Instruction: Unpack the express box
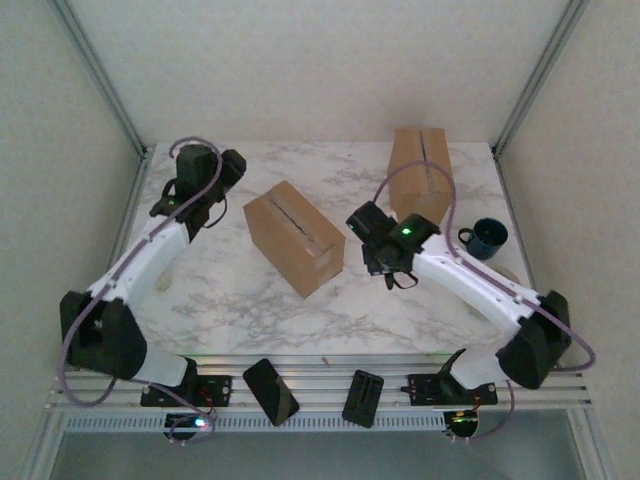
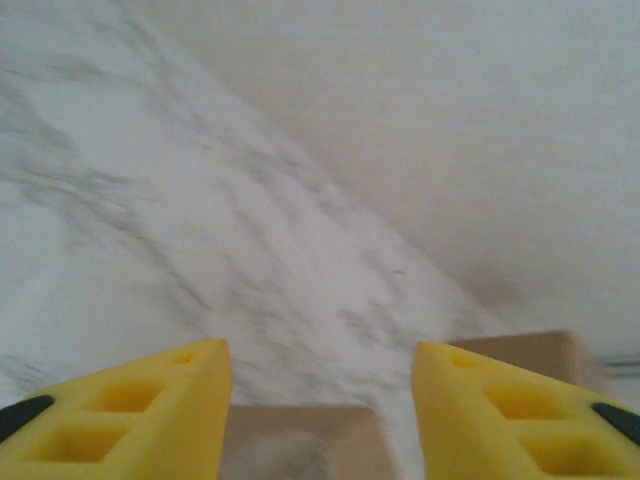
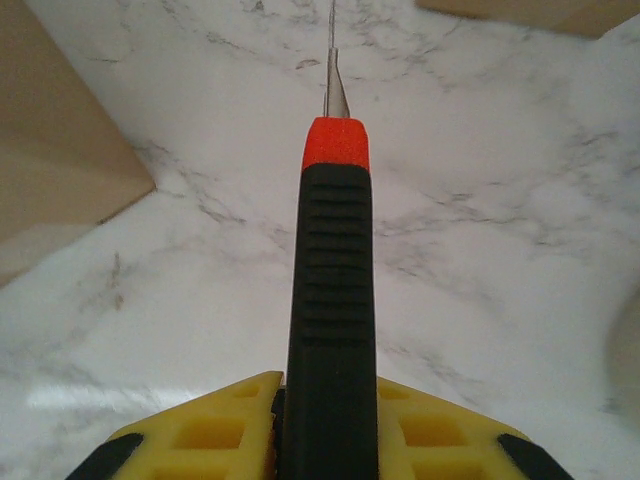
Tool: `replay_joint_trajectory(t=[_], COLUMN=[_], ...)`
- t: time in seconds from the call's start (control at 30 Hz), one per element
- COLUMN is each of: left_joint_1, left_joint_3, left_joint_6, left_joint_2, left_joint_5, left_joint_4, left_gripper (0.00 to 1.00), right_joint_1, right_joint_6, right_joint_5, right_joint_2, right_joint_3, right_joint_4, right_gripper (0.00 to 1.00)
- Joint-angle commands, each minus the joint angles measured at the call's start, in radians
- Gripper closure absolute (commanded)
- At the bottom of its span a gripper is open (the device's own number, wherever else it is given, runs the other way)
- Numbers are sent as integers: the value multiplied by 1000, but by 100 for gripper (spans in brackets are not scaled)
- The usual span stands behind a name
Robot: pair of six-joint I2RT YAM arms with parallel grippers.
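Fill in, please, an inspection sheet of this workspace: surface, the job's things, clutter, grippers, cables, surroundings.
Surface: white marble-patterned table, no spill seen.
Job's things: closed brown cardboard box at centre, seam on top; second brown cardboard box at far right; black-handled utility knife with red collar.
Clutter: dark blue mug near right edge; two black flat objects on front rail.
Grippers: left gripper open, holding nothing; right gripper shut on the knife, blade exposed.
Cables: purple cable loops along each arm.
Surroundings: pale walls, metal frame posts.
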Motion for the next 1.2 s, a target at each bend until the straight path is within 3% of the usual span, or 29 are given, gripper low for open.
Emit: replay_joint_trajectory(t=[0.0, 0.27, 0.7, 0.97, 1.17], left_joint_1=[41, 40, -17, -30, -15], left_joint_3=[3, -17, -258, -357, -304], left_joint_6=[93, 122, 120, 98, 107], left_joint_2=[143, 288, 120, -6, 34], left_joint_5=[-38, 64, 126, 13, -70], left_joint_4=[-123, 11, 124, 61, 23], left_gripper=[53, 55, 55, 51, 33], right_joint_1=[27, 74, -14, -34, -30], right_joint_6=[144, 253, 138, 110, 153], right_joint_5=[1, -30, -94, -147, -191], right_joint_2=[39, 127, 221, 249, 237], right_joint_3=[-36, -67, 62, 84, 33], right_joint_4=[114, 240, 295, 301, 343], right_gripper=[100, 100, 100, 100, 100])
